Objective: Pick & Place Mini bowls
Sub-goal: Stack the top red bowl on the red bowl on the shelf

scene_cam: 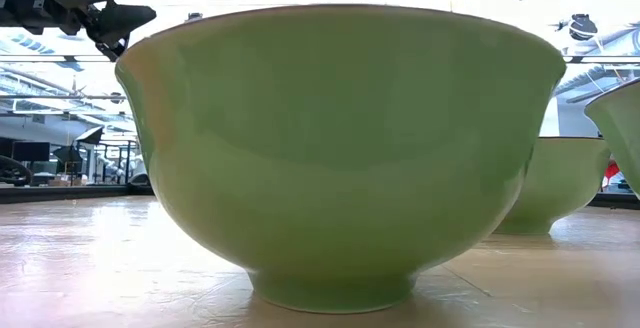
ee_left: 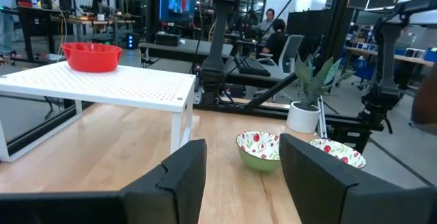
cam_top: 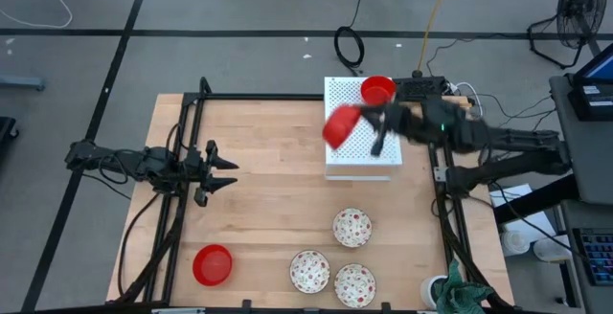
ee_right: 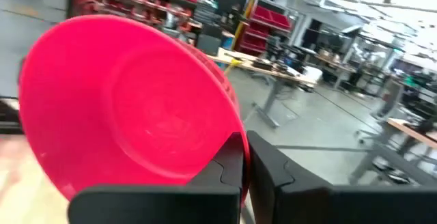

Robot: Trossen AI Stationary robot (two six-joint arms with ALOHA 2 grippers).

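Observation:
My right gripper (cam_top: 364, 123) is shut on a plain red mini bowl (cam_top: 341, 125), held above the white perforated board (cam_top: 356, 156). A second red bowl (cam_top: 377, 90) stands on its base on the board's far part and shows in the left wrist view (ee_left: 91, 55). A third red bowl (cam_top: 213, 264) rests on the table near its near-left corner. Three floral-speckled bowls (cam_top: 351, 227), (cam_top: 309, 271), (cam_top: 355, 285) stand at the near right; their outsides are green (scene_cam: 340, 148). My left gripper (cam_top: 230, 174) hangs open over the table's left half, touching nothing. My right gripper pinches the red bowl by its rim (ee_right: 235, 138), one finger inside the bowl and one outside. The fingers reach level from the table's right side. The bowl is lifted clear above the board and tipped on its side, its hollow facing back toward the wrist.
The board stands on legs at the table's far right. A small potted plant (cam_top: 450, 293) sits at the near-right corner, also seen as the pot (ee_left: 305, 115). Black frame rails (cam_top: 182, 142) run along both sides. Bare wood lies between my left gripper and the bowls. People sit beyond the table.

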